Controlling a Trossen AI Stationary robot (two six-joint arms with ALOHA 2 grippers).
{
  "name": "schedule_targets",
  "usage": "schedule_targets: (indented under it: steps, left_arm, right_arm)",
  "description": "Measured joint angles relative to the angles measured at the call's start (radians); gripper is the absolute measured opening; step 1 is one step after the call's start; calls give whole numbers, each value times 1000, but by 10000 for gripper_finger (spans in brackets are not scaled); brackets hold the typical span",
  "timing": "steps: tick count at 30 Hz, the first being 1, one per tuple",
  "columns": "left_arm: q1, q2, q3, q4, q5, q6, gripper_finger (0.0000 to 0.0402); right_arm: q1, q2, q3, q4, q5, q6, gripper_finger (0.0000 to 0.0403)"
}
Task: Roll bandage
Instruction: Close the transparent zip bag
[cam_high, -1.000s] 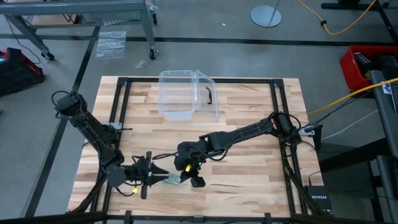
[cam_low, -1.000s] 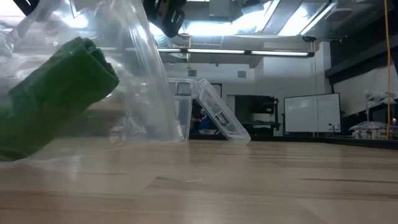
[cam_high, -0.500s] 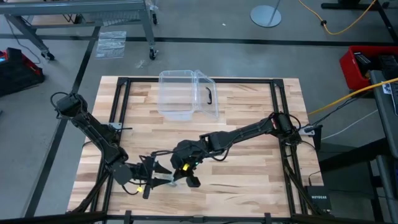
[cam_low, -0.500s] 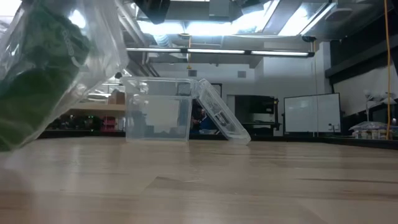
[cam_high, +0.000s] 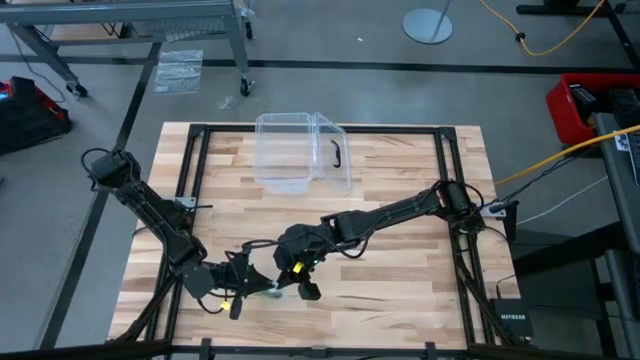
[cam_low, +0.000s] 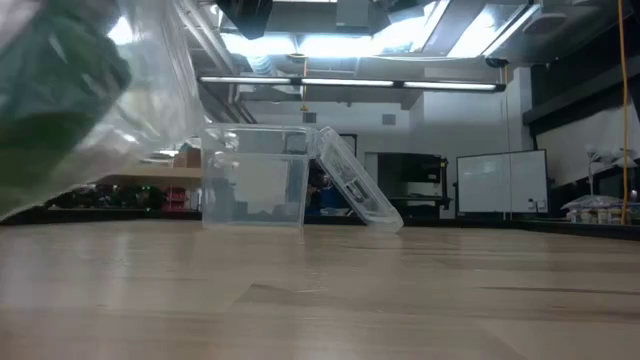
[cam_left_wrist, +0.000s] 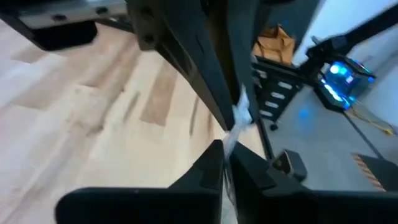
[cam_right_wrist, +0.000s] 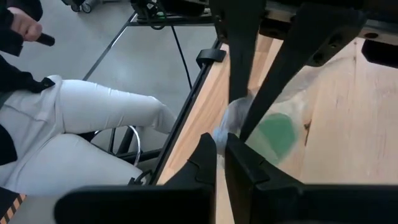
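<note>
The green bandage (cam_low: 50, 90) is inside a clear crinkly plastic wrapper (cam_low: 150, 95) and hangs clear of the table near its front edge. Through the wrapper it appears as a green patch (cam_right_wrist: 277, 134) in the right wrist view. My left gripper (cam_high: 268, 287) and my right gripper (cam_high: 300, 290) face each other closely, one on either side of the wrapper (cam_high: 279, 290), and both are shut on it. The bandage itself touches neither gripper. My left gripper (cam_left_wrist: 225, 155) pinches a thin edge of the clear wrapper (cam_left_wrist: 240, 117) between its two fingers, coming nearly level from the table's left. The wrapper is off the table. My right gripper (cam_right_wrist: 219, 149) pinches a bunched edge of the wrapper (cam_right_wrist: 229, 124) between its fingers, slanting down from the table's right. The bandage hangs in the wrapper beyond the fingers, clear of the wood.
A clear plastic box (cam_high: 300, 150) with a black handle stands at the far middle of the table, its lid leaning open (cam_low: 355, 190). A seated person (cam_right_wrist: 93, 118) is beyond the table's near edge. Bare wood lies to the right.
The wrapped bandage already hung clear of the table and has since been lifted higher and tipped more upright. My left gripper has swung a little toward the right gripper and the wrapper.
</note>
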Motion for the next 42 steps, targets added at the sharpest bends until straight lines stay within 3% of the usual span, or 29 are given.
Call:
schedule_targets:
  steps: [5, 30, 37, 42]
  left_arm:
    - [-1, 0, -1, 38, -68, 66, 2]
    - [-32, -7, -2, 167, -78, 135, 0]
    - [-39, -11, -1, 138, -45, -53, 0]
    - [-40, -14, 4, 122, 24, -74, 25]
  right_arm:
    - [1, -4, 2, 0, 11, 19, 17]
    - [1, -5, 5, -63, 31, 27, 17]
    - [0, 0, 0, -74, 20, 29, 14]
    - [0, 10, -6, -110, 22, 25, 4]
